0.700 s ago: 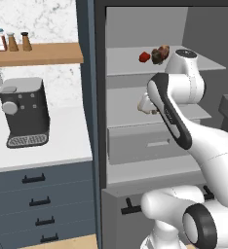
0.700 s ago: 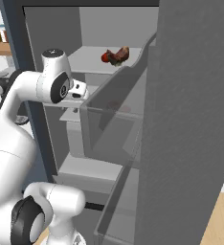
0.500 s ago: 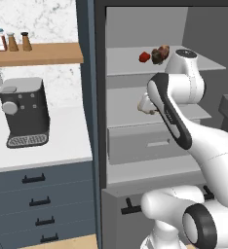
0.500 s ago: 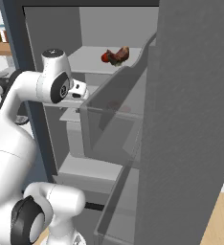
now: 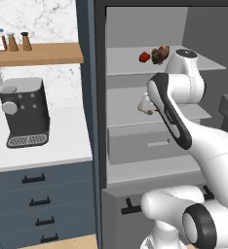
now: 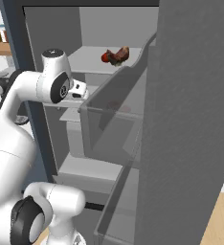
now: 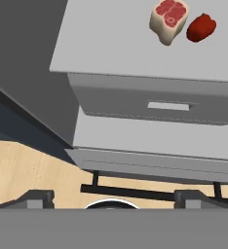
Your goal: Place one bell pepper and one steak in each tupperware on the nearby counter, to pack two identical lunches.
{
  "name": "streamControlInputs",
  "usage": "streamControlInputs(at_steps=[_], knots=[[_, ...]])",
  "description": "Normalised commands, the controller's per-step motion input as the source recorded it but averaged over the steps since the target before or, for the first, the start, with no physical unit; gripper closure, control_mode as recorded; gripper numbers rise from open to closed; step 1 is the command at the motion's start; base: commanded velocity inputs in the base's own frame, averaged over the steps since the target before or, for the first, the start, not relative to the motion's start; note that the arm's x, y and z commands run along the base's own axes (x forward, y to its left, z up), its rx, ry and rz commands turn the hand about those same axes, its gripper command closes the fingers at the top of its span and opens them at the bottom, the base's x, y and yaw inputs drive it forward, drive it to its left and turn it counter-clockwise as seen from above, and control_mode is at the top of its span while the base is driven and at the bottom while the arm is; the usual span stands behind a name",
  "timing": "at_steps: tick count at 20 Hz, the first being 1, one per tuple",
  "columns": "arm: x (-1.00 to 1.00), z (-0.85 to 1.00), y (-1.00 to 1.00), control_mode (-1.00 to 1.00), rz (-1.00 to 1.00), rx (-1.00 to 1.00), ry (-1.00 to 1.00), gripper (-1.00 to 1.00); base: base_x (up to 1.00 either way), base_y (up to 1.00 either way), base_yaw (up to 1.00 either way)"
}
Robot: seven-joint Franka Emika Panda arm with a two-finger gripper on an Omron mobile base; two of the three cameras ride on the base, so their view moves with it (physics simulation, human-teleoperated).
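The work stands at its opening step, as I judge it: fetching food out of the open fridge (image 5: 150,146), with nothing yet picked up. A bell pepper (image 5: 144,57) and a steak (image 5: 160,54) lie side by side, touching or nearly so, on the top shelf (image 5: 125,63) in the upper middle of the left base view; the right base view shows the same pair in its upper middle, the pepper (image 6: 106,58) to the left of the steak (image 6: 119,55). In the hand view another steak (image 7: 169,19) and another bell pepper (image 7: 201,27) sit just beside each other on a lower shelf (image 7: 111,53) at the upper right of that frame, above a closed drawer (image 7: 155,104). The gripper (image 7: 113,197) hangs well short of them, its fingers (image 7: 35,198) spread wide and released, holding nothing. The next move, I reckon, calls for carrying the hand up the frame toward that pair, settling over one piece alone, and closing on it without nudging its neighbour. As for containers, the fridge shelves hold the four pieces in two pairs; whether the drawer holds anything cannot be told. The counter (image 5: 43,146) at the left of the left base view carries a coffee machine (image 5: 23,112); no tupperware can be made out on the part of it in view.
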Motion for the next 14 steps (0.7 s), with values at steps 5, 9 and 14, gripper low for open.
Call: streamControlInputs(at_steps=[5, 9, 14], knots=[[-0.01, 0.00, -0.12, -1.00, 0.00, -0.01, 0.00, -1.00, 0.00, 0.00, 0.00], [0.00, 0.00, -0.47, -1.00, -0.04, -0.05, 0.00, -1.00, 0.00, 0.00, 0.00], [0.03, -0.30, -0.61, -1.00, -0.04, 0.00, -0.01, -1.00, 0.00, 0.00, 0.00]])
